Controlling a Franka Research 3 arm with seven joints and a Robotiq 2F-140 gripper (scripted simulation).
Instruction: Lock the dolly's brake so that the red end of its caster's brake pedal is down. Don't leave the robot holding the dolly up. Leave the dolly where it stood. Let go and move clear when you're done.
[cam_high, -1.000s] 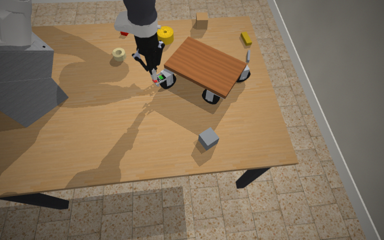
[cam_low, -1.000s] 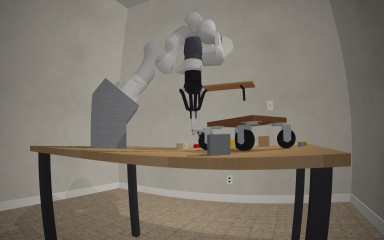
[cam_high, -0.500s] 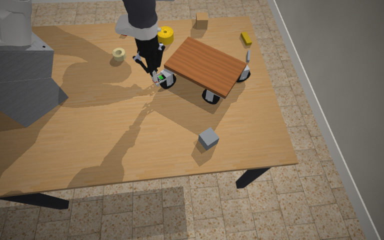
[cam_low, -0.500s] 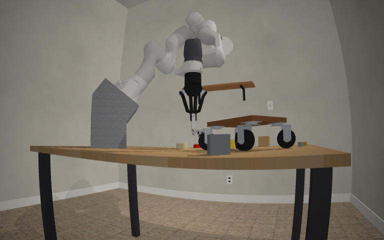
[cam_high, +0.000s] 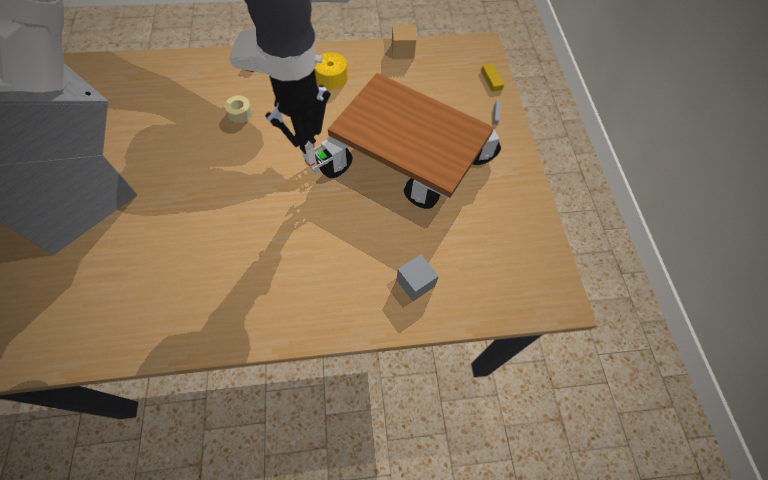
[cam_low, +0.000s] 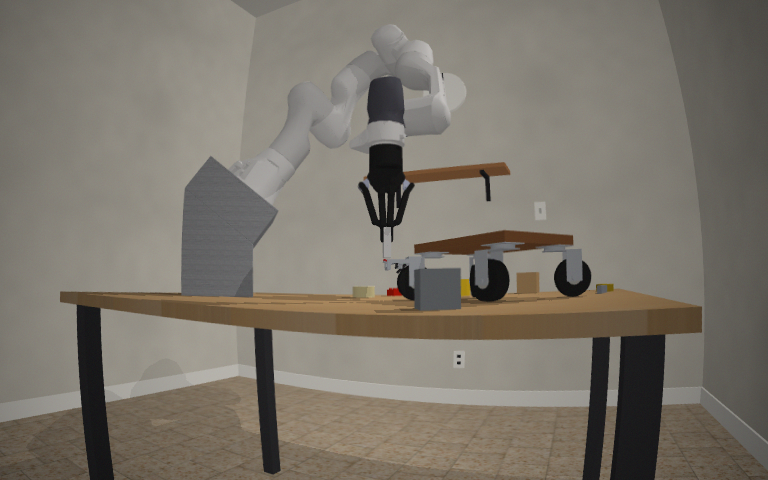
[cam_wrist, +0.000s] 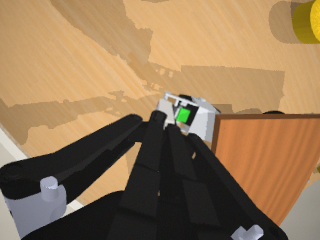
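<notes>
The dolly (cam_high: 408, 131) stands on all its black wheels toward the far right part of the wooden surface (cam_high: 169, 271), its brown plank deck level in the exterior view. At its corner nearest the robot, the caster (cam_high: 335, 158) carries the brake pedal (cam_high: 318, 157), which juts out away from the deck; a green patch shows on the pedal's top in the top and wrist views, and a small red tip shows at its outer end in the exterior view. The arm reaches down from above with the gripper (cam_low: 387, 249) pointing straight down, its jaws closed together with nothing held between them, the pale fingertips pressed into one narrow point. In the exterior view that point sits right at the red outer end of the pedal; whether it is pressing or only touching cannot be told. Scattered around the dolly are a yellow cylinder (cam_high: 331, 69) just behind the gripper, a cream ring (cam_high: 237, 108) to its left, a tan cube (cam_high: 403, 33) at the far edge, a yellow block (cam_high: 492, 76) near the far right corner, and a grey cube (cam_high: 417, 276) well apart toward the near side
</notes>
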